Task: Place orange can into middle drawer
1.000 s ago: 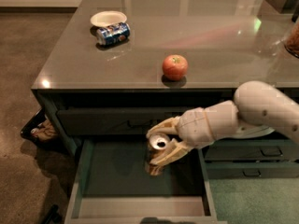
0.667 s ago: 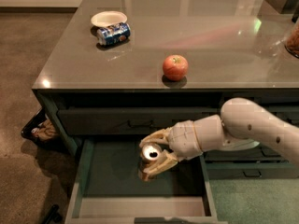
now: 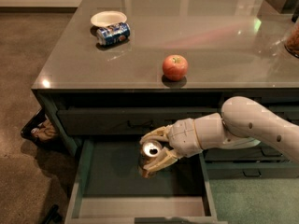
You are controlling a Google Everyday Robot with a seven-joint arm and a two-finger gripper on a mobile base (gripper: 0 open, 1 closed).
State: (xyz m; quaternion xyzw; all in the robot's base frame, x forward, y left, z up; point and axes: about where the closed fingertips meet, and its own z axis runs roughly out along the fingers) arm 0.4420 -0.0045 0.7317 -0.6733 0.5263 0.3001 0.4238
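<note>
The orange can (image 3: pixel 148 157), with a silver top facing the camera and an orange-brown label, is held in my gripper (image 3: pixel 154 150). The pale fingers (image 3: pixel 156 134) are shut on the can from above and below. I hold it inside the open middle drawer (image 3: pixel 93 185), a deep dark grey-green drawer with a flat floor and a pale front rim. The can hangs over the drawer's middle; whether it touches the floor cannot be told. My arm (image 3: pixel 243 127) reaches in from the right.
On the glossy tabletop (image 3: pixel 210 45) lie a red apple (image 3: pixel 175 67), a blue-and-white can (image 3: pixel 113 33) on its side and a white bowl (image 3: pixel 108 18). A shut drawer (image 3: pixel 117 120) sits above the open one. Narrower drawers with handles (image 3: pixel 245 172) stand at the right. A dark bag (image 3: pixel 39 129) lies on the floor at the left.
My gripper has moved left and down with the orange can, further into the open drawer. Nothing else has moved.
</note>
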